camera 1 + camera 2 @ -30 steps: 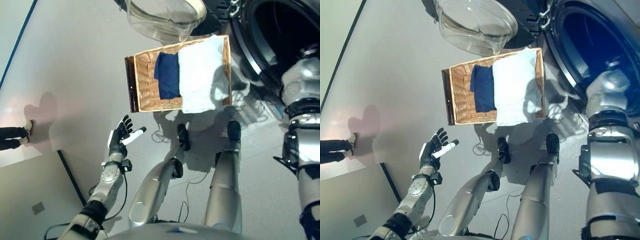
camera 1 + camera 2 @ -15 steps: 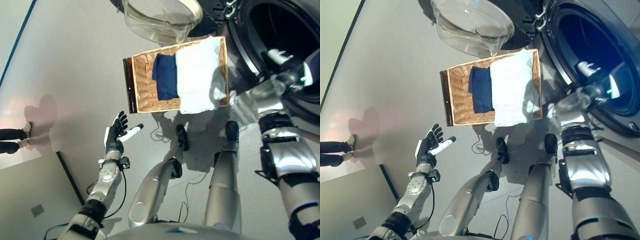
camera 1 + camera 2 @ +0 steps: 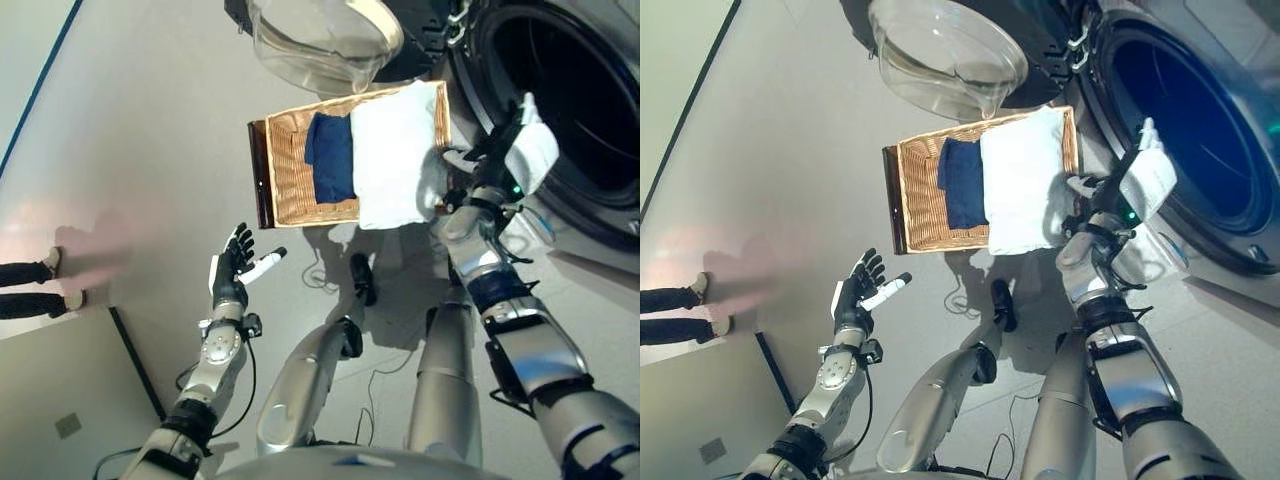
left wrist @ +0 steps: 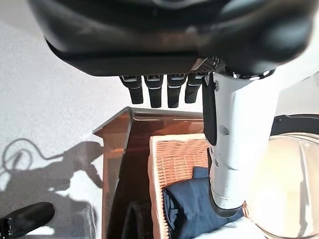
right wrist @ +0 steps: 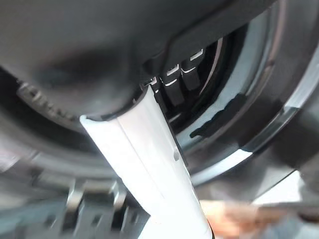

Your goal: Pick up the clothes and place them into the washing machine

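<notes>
A wicker basket (image 3: 283, 190) stands on a brown stand in front of the washing machine. In it a dark blue cloth (image 3: 331, 157) lies next to a larger white cloth (image 3: 395, 155), which hangs over the basket's near rim. My right hand (image 3: 1145, 180) is raised at the front rim of the drum opening (image 3: 575, 95), open, with its white-covered thumb (image 5: 149, 149) standing out and nothing in it. My left hand (image 3: 232, 272) hovers open over the floor, short of the basket. The left wrist view shows the basket (image 4: 174, 159) and the blue cloth (image 4: 194, 204) past its straight fingers.
The machine's round glass door (image 3: 320, 40) swings open above the basket's far side. A person's legs and shoes (image 3: 35, 288) stand at the left edge. A dark line on the floor (image 3: 135, 360) runs by my left arm.
My right arm has come back from the drum opening, so the hand now shows at its front rim. The person's feet have shifted a little. My left hand has hardly moved.
</notes>
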